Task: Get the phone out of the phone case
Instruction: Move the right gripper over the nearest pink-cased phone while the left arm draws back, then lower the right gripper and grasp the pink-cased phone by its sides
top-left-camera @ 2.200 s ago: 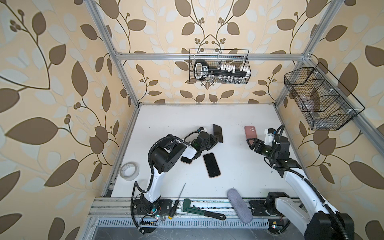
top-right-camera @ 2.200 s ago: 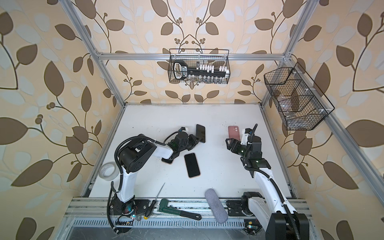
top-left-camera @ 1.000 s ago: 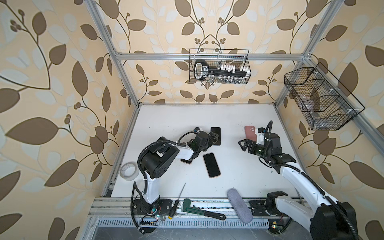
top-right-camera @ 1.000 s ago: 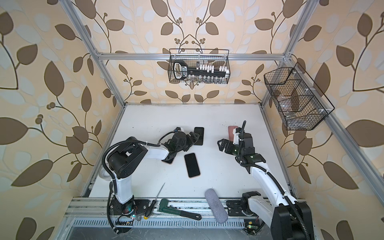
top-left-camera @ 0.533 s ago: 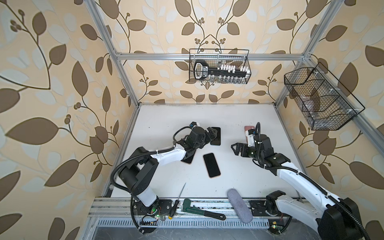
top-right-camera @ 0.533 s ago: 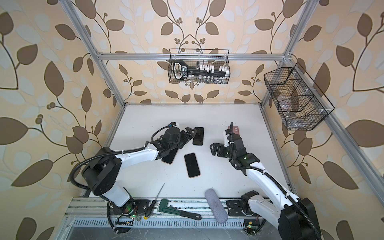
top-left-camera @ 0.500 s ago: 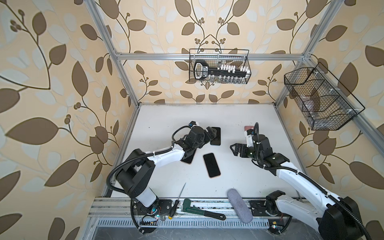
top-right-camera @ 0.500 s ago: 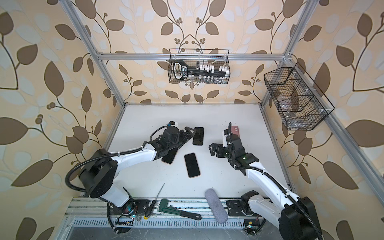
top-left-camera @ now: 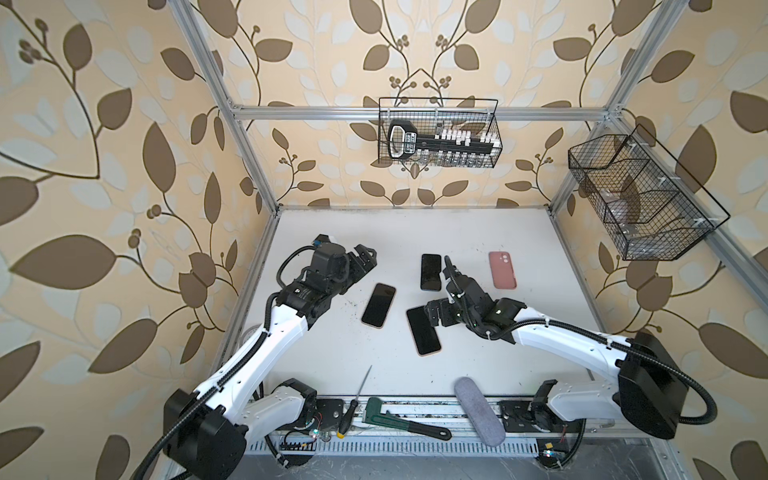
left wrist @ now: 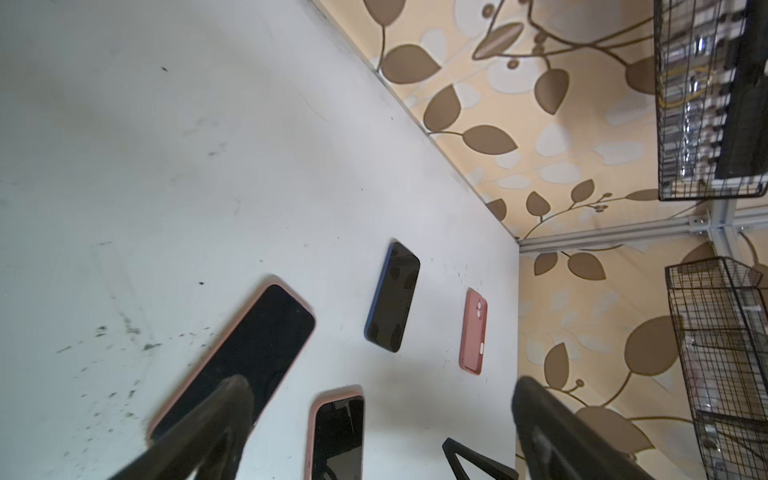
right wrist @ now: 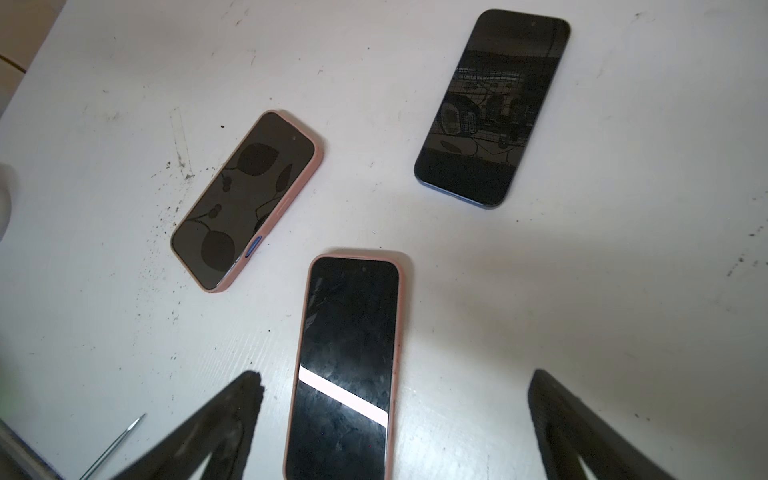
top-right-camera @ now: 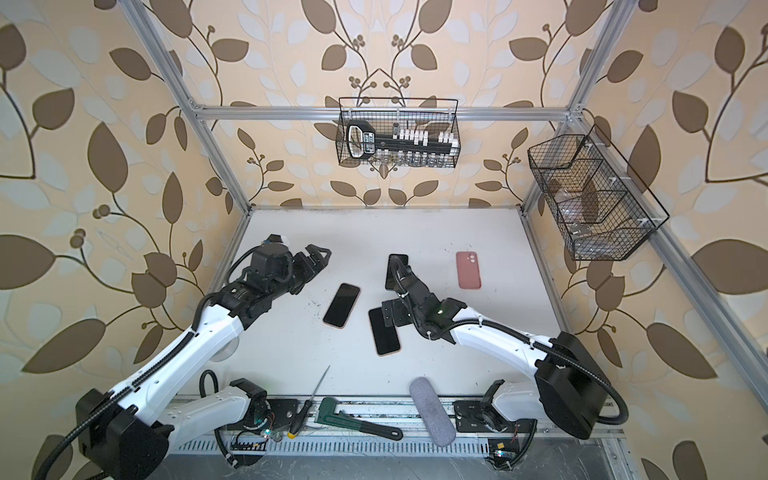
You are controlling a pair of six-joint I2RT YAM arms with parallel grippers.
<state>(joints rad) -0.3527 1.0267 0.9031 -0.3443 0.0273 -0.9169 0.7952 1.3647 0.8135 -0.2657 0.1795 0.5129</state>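
Observation:
Two black phones in pink cases lie screen up mid-table: one to the left, another nearer the front. A bare dark phone lies behind them, and an empty pink case lies to the right. My left gripper hangs open and empty, left of the phones. My right gripper is open above the front cased phone's far end, holding nothing.
A screwdriver, a green wrench and a grey oblong pouch lie along the front rail. A tape roll peeks out under the left arm. Wire baskets hang on the back wall and the right wall.
My left gripper drew back to the left, away from the phones, leaving the left cased phone uncovered. My right gripper travelled left from the empty pink case to above the front cased phone.

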